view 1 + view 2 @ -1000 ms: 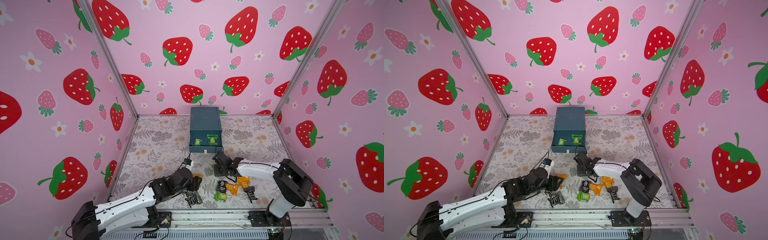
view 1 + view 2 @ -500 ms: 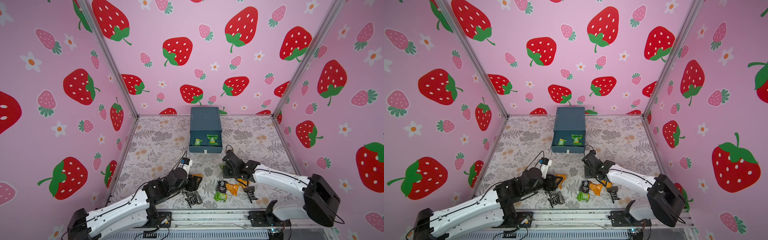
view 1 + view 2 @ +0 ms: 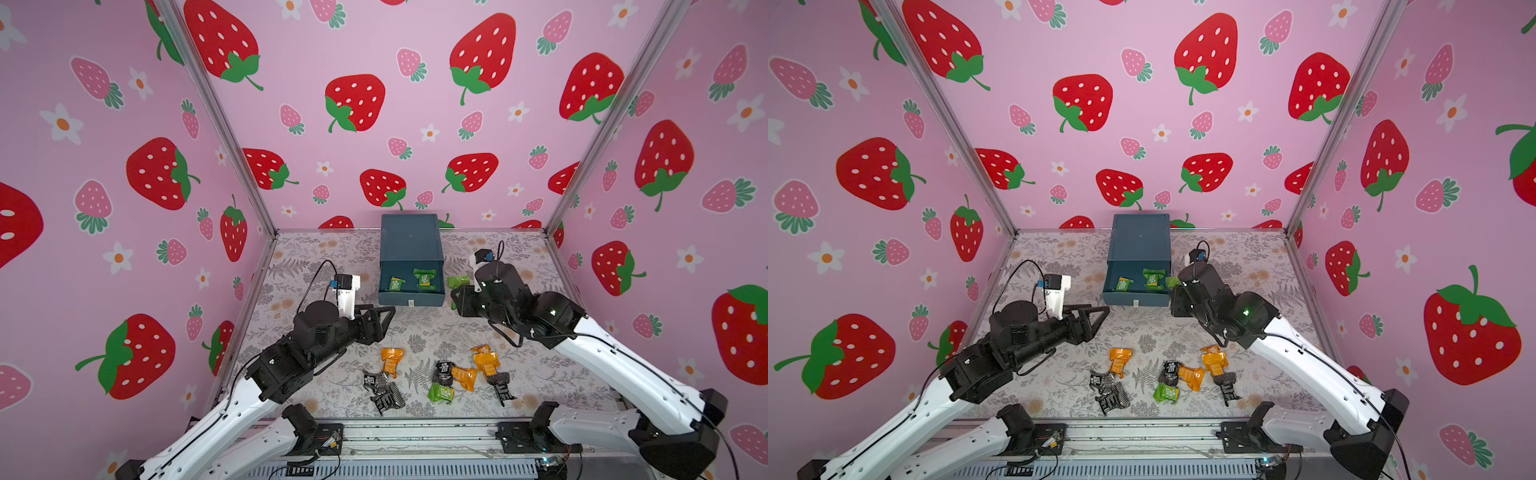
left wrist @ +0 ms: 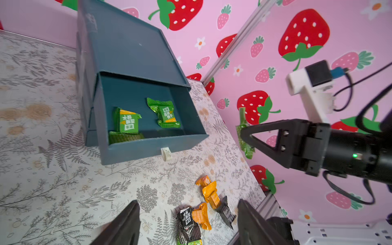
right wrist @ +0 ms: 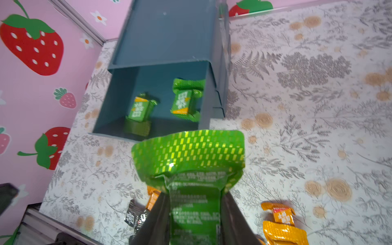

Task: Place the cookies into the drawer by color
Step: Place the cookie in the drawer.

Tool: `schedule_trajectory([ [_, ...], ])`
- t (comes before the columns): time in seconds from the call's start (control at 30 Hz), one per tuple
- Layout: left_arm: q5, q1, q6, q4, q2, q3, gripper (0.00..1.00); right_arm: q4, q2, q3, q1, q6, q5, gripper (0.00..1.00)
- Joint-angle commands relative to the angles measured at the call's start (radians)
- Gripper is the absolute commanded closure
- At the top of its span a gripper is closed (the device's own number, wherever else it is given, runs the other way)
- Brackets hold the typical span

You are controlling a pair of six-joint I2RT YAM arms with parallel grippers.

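Right jaws: closed on a green cookie [image 3: 457,281], gripped at the body, one crimped end fanning out past the tips. It hangs above the bench [image 3: 316,257] just beside the right front corner of the open drawer [image 3: 411,297], centre of the frame. The drawer is the top one of the cabinet [image 3: 409,245], pulled out toward the arms. Inside lie two green packets [image 3: 396,284], apart from each other. Left jaws: spread wide, empty, raised over the bench left of the drawer front and pointing toward it. Loose on the bench, lower centre of the frame: orange cookies [image 3: 391,360], black cookies [image 3: 384,390] and one green packet [image 3: 441,392]. An orange one touches a black one mid-cluster
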Motion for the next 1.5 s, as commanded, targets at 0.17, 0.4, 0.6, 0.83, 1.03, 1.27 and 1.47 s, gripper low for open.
schedule_trajectory([
  [0.17,0.27,0.249,-0.013,0.053,0.136,0.05,0.24,-0.123,0.372,0.363,0.001,-0.101,-0.084,0.71],
  [0.4,0.233,0.266,-0.002,0.072,0.227,0.045,0.23,-0.172,0.602,0.55,-0.028,-0.096,-0.122,0.7],
  [0.6,0.187,0.267,0.011,0.069,0.235,0.045,0.21,-0.203,0.665,0.563,-0.065,-0.071,-0.115,0.68],
  [0.83,0.213,0.264,0.002,0.08,0.261,0.042,0.22,-0.217,0.673,0.521,-0.093,-0.04,-0.071,0.65],
  [1.03,0.199,0.264,0.006,0.064,0.257,0.041,0.21,-0.232,0.695,0.528,-0.093,-0.029,-0.06,0.6],
  [1.27,0.19,0.263,0.005,0.036,0.254,0.051,0.21,-0.232,0.662,0.546,-0.092,-0.044,-0.06,0.49],
  [1.47,0.112,0.234,0.01,-0.013,0.225,0.062,0.21,-0.187,0.579,0.509,-0.09,-0.069,-0.094,0.44],
])
